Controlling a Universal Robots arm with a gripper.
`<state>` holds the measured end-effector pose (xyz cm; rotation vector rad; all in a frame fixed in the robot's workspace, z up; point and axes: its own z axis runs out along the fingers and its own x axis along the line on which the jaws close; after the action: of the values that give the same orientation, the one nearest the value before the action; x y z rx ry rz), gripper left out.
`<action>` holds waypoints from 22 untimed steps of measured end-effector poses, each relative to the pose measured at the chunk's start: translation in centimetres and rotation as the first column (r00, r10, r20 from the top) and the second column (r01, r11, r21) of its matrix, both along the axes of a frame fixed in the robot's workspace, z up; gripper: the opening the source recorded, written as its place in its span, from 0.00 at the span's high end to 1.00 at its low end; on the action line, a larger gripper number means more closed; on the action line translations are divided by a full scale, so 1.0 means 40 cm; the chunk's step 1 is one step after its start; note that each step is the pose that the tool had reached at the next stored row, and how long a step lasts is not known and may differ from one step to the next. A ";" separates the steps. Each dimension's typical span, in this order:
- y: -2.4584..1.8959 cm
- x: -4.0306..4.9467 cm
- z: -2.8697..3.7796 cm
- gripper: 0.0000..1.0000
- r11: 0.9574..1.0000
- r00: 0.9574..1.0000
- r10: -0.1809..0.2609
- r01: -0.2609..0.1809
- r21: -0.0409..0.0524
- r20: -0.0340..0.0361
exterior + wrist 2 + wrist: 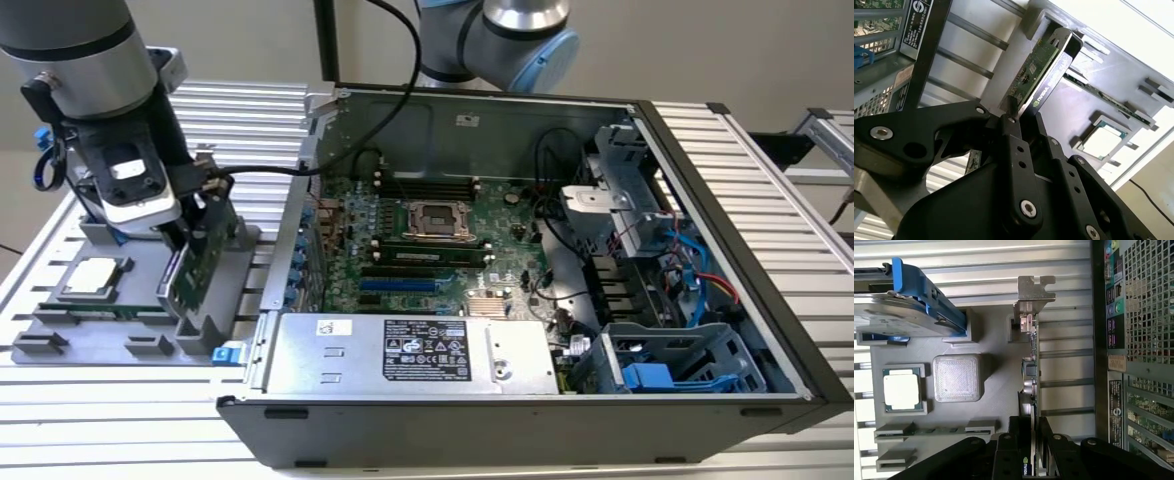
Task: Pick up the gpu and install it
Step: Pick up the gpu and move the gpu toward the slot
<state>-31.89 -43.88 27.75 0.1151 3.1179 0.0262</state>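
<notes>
The gpu (196, 265) stands on edge at its slot in the grey parts tray (80, 345), on the exterior view's left, beside the open computer case (694, 230). Both wrist views show it edge-on: green board and black shroud (1043, 67), silver end bracket (1033, 292) at the far end. My gripper (180, 232) comes down on it from above. Its black fingers sit on both faces of the card's middle, shut on it. Whether the card's lower edge rests in the slot is hidden.
The motherboard (427, 235) lies inside the case, with a power supply (400, 350) in front and drive cages (667, 365) on the exterior view's right. The tray also carries a processor (901, 392), a hard drive with blue rails (909, 310) and a memory stick (929, 430). Another arm (521, 35) stands behind the case.
</notes>
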 end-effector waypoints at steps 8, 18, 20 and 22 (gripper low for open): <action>0.000 0.000 0.014 1.00 1.000 1.000 0.000 0.000 0.000 0.000; 0.000 0.000 0.036 1.00 1.000 1.000 0.000 0.000 0.000 0.000; 0.000 0.000 0.040 1.00 1.000 1.000 0.000 0.000 0.000 0.000; 0.000 0.000 0.045 1.00 1.000 1.000 0.000 0.000 0.000 0.000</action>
<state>-31.89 -43.87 29.54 0.1153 3.1176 0.0266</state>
